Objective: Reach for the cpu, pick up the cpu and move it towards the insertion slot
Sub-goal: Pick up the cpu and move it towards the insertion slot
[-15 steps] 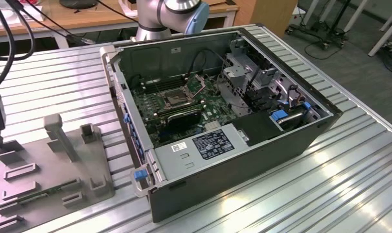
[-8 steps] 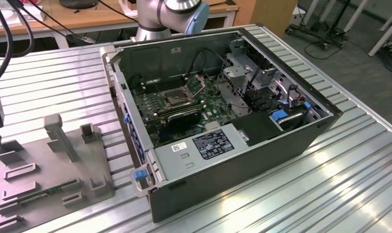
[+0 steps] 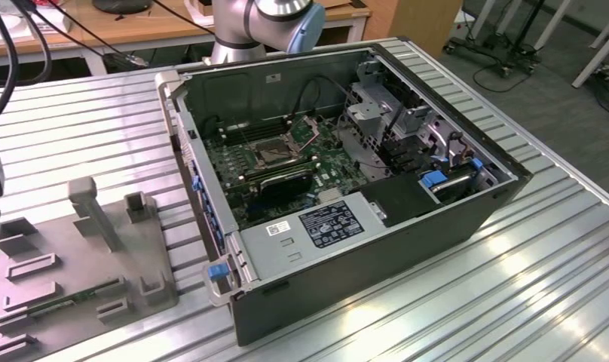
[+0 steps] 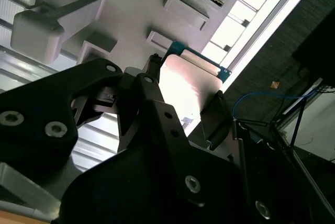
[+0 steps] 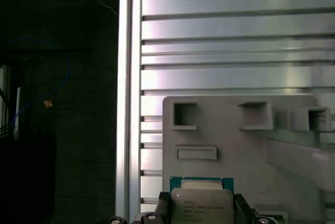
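Observation:
The cpu (image 5: 201,205) is a flat square chip with a silvery top and a thin green rim. It sits between the two dark fingers of my gripper (image 5: 202,211), which is shut on its opposite edges. In the second wrist view the cpu (image 4: 191,80) hangs in the gripper (image 4: 183,93) over the edge of the grey plastic fixture (image 4: 131,9), apart from it. The insertion slot (image 3: 274,154) is a dark square socket in a silvery bracket. It lies on the green motherboard (image 3: 246,188) inside the open computer case.
The grey fixture (image 3: 84,264), with upright posts and recesses, lies on the slatted metal table (image 3: 485,286) at the exterior view's left, and a long green memory stick (image 3: 73,298) rests in it. The case walls (image 3: 385,256), drive cage (image 3: 385,113) and cables surround the motherboard.

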You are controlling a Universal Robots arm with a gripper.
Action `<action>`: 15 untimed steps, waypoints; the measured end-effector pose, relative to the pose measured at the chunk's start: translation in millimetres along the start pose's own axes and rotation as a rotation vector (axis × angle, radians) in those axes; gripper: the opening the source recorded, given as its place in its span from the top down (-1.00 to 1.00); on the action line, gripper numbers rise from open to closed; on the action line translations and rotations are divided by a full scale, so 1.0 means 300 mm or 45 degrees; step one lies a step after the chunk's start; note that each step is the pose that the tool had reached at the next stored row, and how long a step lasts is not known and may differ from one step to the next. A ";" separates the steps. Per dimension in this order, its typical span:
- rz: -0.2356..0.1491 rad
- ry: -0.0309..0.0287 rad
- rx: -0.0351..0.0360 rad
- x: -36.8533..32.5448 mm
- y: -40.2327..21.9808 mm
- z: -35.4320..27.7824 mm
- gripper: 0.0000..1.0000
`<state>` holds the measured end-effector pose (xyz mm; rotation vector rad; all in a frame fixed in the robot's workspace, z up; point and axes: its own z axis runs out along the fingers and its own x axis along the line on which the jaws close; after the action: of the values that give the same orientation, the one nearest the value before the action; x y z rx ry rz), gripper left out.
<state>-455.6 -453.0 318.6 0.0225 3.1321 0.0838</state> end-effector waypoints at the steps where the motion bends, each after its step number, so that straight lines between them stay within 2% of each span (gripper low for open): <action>1: 0.000 0.0002 -0.0001 0.000 0.000 -0.003 -0.09; 6: 0.000 0.0002 -0.0077 0.000 0.001 -0.014 -0.09; 15: 0.000 0.0002 -0.0190 0.000 0.002 -0.047 -0.09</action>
<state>-455.6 -453.0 332.8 0.0226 3.1314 0.1072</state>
